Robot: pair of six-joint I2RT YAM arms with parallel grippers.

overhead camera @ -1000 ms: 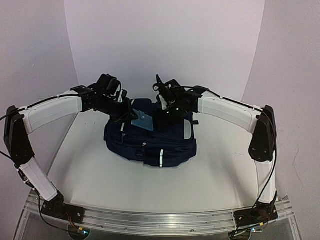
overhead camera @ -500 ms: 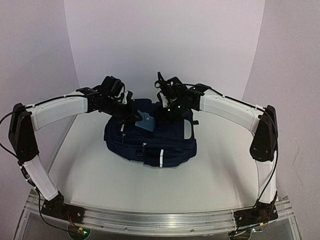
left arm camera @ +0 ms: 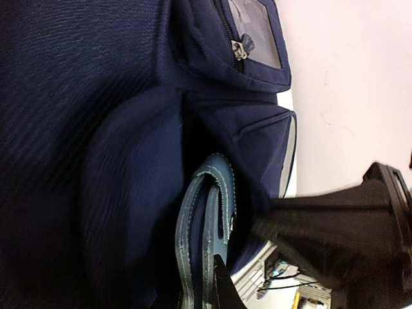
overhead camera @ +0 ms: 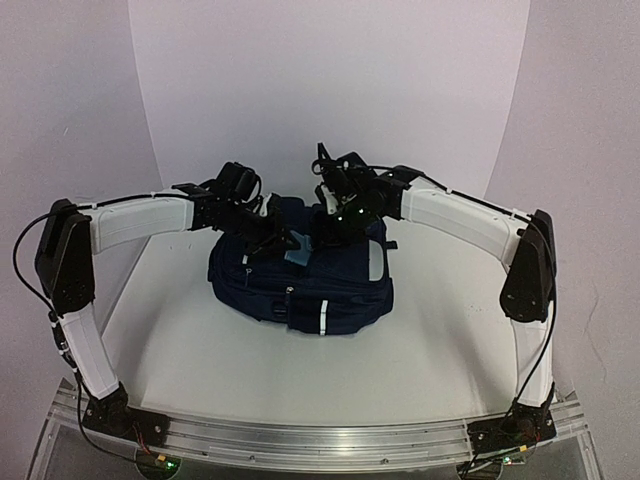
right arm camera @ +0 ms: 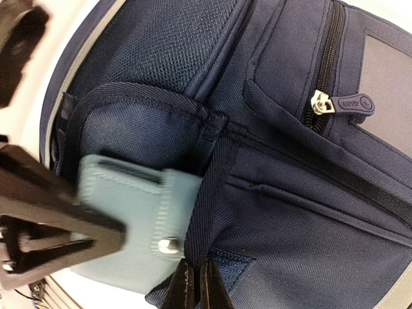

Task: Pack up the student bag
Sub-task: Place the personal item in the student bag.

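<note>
Student bag (overhead camera: 300, 285) lies mid-table (overhead camera: 450, 330), at twelve o'clock from my bases. My right gripper (overhead camera: 333, 225) is clenched on the pocket webbing (right arm camera: 215, 187). My left gripper (overhead camera: 283, 243), at the bag's ten o'clock, grasps the light-blue wallet (right arm camera: 129, 219), roughly half inside. I judge packing nearly done, with seating it fully left to do.

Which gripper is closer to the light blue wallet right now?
Left. The left gripper holds the wallet over the student bag; the right gripper is just beside the wallet, pinching the bag's strap.
</note>
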